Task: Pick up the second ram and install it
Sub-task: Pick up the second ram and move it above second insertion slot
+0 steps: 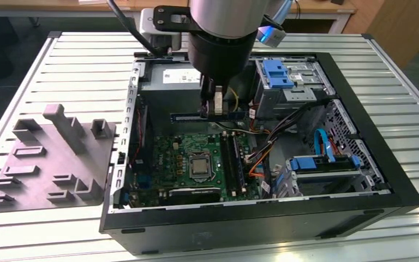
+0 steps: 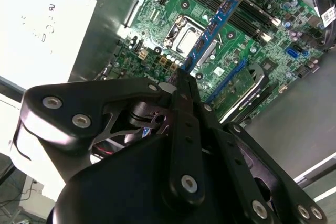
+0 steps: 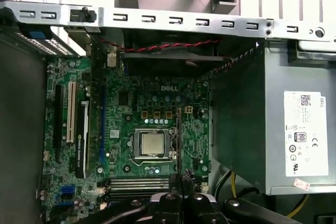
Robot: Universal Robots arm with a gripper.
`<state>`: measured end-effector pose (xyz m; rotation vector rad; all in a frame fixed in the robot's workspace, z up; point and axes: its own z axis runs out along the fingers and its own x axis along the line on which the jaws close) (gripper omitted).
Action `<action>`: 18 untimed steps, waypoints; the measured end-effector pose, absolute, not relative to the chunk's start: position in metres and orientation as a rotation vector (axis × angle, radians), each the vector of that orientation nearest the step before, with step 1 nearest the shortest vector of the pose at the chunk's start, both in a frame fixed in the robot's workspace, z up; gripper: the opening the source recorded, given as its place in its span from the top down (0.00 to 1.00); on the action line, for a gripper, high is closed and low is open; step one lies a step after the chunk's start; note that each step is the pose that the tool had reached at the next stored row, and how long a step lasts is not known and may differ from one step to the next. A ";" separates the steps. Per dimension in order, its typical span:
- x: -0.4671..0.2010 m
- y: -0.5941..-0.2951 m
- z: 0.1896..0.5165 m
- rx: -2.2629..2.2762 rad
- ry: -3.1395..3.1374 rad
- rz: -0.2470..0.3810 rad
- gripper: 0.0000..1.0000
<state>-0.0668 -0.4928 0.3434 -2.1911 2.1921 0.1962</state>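
A slatted metal table (image 1: 64, 54) carries everything. In the exterior view, a grey fixture plate (image 1: 49, 164) lies at nine o'clock of the open computer case (image 1: 406, 191). Inside the case, the green motherboard (image 1: 187, 158) sits toward seven o'clock, with the grey power supply (image 1: 167, 81) at eleven. The gripper (image 1: 217, 106) hangs over the board's twelve o'clock edge, its claw pressed onto the second ram (image 1: 187, 116), which is held level and clear of the memory slots (image 1: 230, 158) toward five o'clock. The claw covers the stick's middle, and the arm hides part of the power supply. In the first wrist view the stick (image 3: 179, 135) shows edge-on, its chips and label not readable.
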 end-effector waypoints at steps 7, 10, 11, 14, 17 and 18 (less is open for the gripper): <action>-0.067 -0.493 0.337 -2.192 2.188 0.185 0.88; -0.067 -0.493 0.336 -2.192 2.189 0.184 0.88; -0.067 -0.493 0.335 -2.192 2.189 0.183 0.88; -0.067 -0.493 0.333 -2.196 2.193 0.176 0.88; -0.067 -0.493 0.331 -2.199 2.199 0.166 0.88; -0.067 -0.493 0.331 -2.199 2.200 0.166 0.88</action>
